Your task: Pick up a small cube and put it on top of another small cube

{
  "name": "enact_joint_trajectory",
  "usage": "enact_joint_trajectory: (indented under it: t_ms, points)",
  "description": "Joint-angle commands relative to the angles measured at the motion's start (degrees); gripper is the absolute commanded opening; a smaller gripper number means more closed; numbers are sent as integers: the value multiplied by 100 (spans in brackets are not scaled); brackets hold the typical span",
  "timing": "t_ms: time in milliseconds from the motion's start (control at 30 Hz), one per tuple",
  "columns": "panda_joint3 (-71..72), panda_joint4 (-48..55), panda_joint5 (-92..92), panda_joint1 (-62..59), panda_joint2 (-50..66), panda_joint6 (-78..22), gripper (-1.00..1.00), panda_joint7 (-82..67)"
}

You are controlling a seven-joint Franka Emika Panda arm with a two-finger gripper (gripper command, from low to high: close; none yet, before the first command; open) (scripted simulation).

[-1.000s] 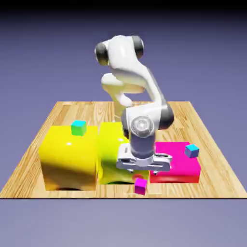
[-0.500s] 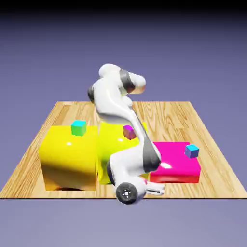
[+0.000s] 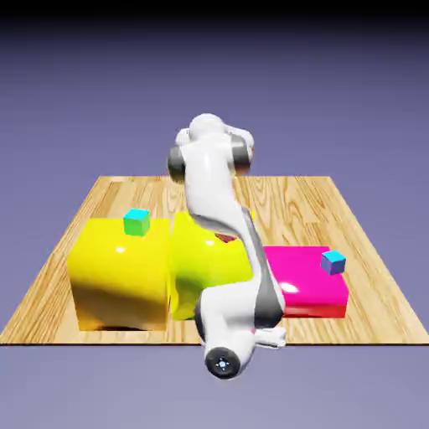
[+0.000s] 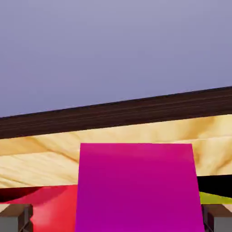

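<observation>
One tiny magenta cube (image 4: 138,188), seen large in the hand view, resting on the wooden table (image 4: 45,158) close to its dark edge, framed between the two grey fingertips (image 4: 16,217) of the gripper (image 4: 116,218). Jaws spread wide, one on each side of that cube, a clear gap on the left side of that view, nothing clamped. In the exterior view, hidden behind the low, outstretched white arm (image 3: 214,193). One sliver of brownish red (image 3: 226,239) beside the arm atop the second yellow block, perhaps the purple-topped cube, too covered to tell. Two more small cubes in plain sight: one teal-green cube (image 3: 136,222) on top of the left yellow block (image 3: 117,276), one cyan-and-blue cube (image 3: 333,262) on the flat pink block (image 3: 310,285). Three big blocks in all, side by side: two yellow, the second one (image 3: 201,264) greener, and one pink at the exterior view's right.
</observation>
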Motion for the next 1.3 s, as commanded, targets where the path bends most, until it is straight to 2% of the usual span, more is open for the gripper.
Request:
enact_joint_trajectory:
  t_ms: [0, 67, 100, 633, 733, 1033, 1267]
  points:
    - [-208, -97, 146, 131, -59, 59, 0, -102]
    - [-562, -262, 395, 354, -159, 159, 0, -277]
    - [-562, -262, 395, 354, -159, 159, -100, -277]
    - [2550, 1187, -1793, -1607, 720, -721, -100, 1255]
    - [2771, 1160, -1786, -1503, 702, -687, -100, 1161]
    - [1951, -186, -1368, -498, -1165, -701, -100, -231]
    - [1015, -1076, -1334, -207, -2619, -940, -100, -947]
